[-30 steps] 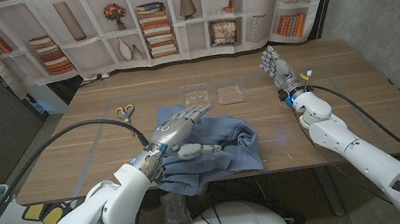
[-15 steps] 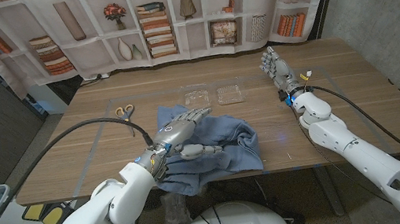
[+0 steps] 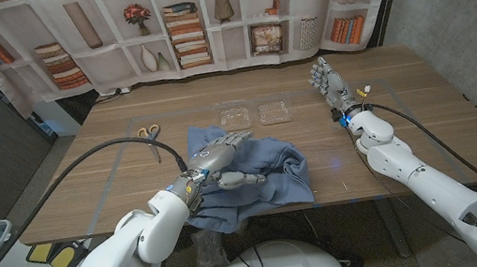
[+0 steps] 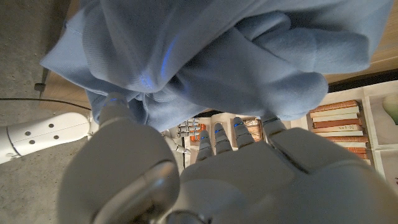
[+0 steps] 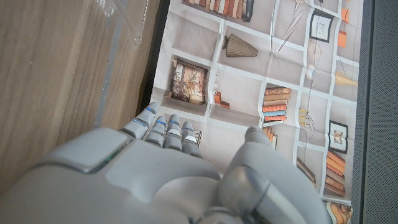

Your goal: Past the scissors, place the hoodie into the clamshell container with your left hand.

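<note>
While my left hand [image 3: 212,156] hovers over the blue hoodie [image 3: 255,180] at the table's near edge, it grips no cloth. Beyond, the clear clamshell container [image 3: 254,112] lies open, nothing inside; scissors [image 3: 150,131] to its left. My right hand [image 3: 329,77] is unclenched, holding nothing.

My left hand [image 3: 214,161] has lowered a touch over the hoodie [image 3: 268,172], and my forearm has swung in closer behind it. My fingers [image 3: 237,137] now are lower over the blue cloth than a second ago, and my thumb is held out above the cloth, so the hand is coming down but still hovering above the hoodie.
</note>
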